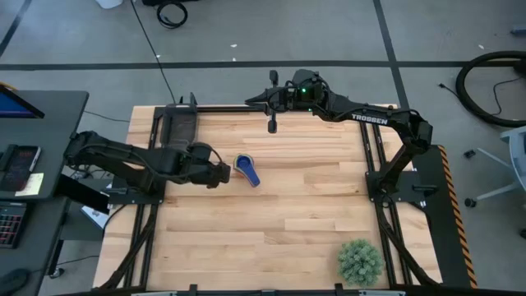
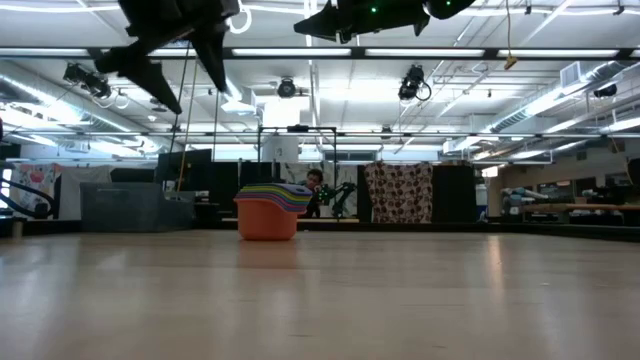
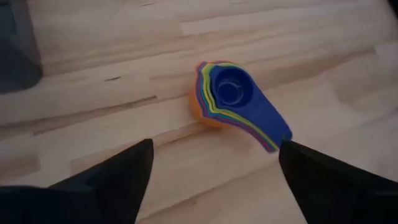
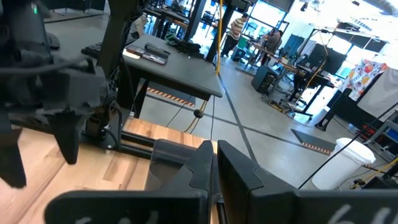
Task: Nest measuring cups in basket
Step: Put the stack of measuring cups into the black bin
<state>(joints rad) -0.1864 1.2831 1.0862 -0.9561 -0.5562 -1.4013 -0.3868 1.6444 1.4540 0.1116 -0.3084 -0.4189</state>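
Our left end effector [image 1: 228, 173] hangs spread wide beside the nested measuring cups [image 1: 246, 170], which sit mid-tabletop [image 1: 312, 214], well apart from the basket [image 1: 178, 125]; we should close squarely around the whole stack before lifting

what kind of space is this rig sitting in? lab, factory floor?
Looks like a large open robotics lab or workshop. The low view shows a high ceiling with long strip lights and exposed ducts; the right wrist view shows workbenches with gear, people standing at stations, and a concrete floor.
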